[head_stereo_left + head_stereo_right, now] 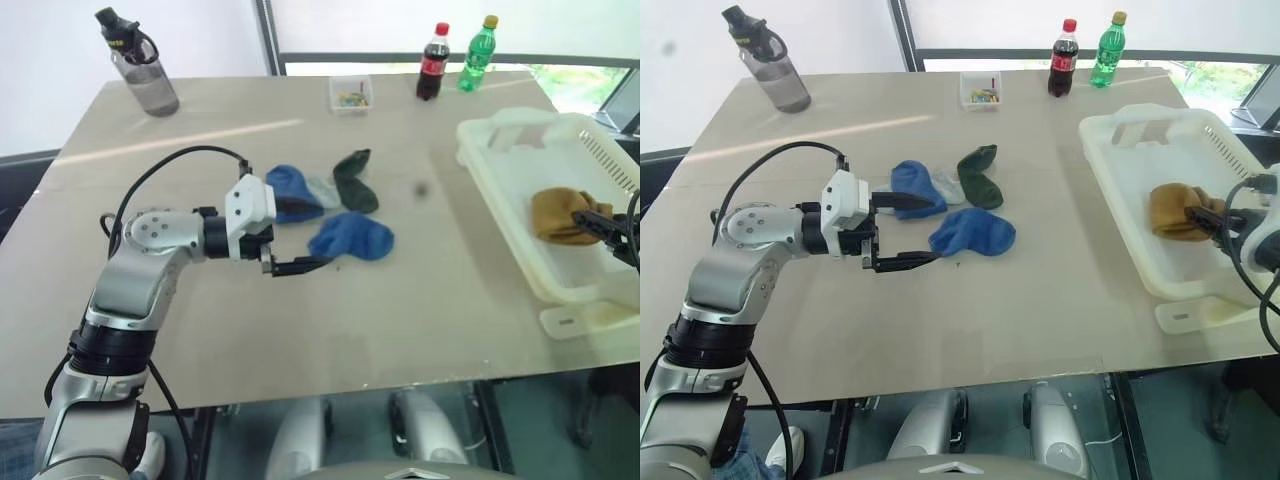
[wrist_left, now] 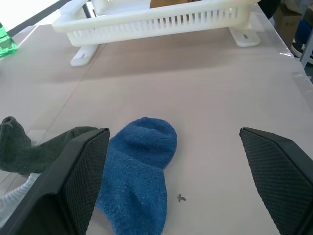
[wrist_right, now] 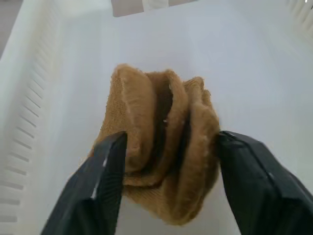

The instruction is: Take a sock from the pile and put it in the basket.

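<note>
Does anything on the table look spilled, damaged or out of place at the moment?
Nothing stands out. The mustard sock lies crumpled inside the basket; the blue sock and the rest of the pile sit loose on the table, and both bottles stand upright.

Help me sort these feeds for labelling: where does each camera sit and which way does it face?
Head eyes: look forward and down at the table, sock pile, basket; both arms show.
Left wrist: along the left gripper, toward a blue sock and basket.
Right wrist: along the right gripper, over the mustard sock.
Shared: the basket appears in all.
</note>
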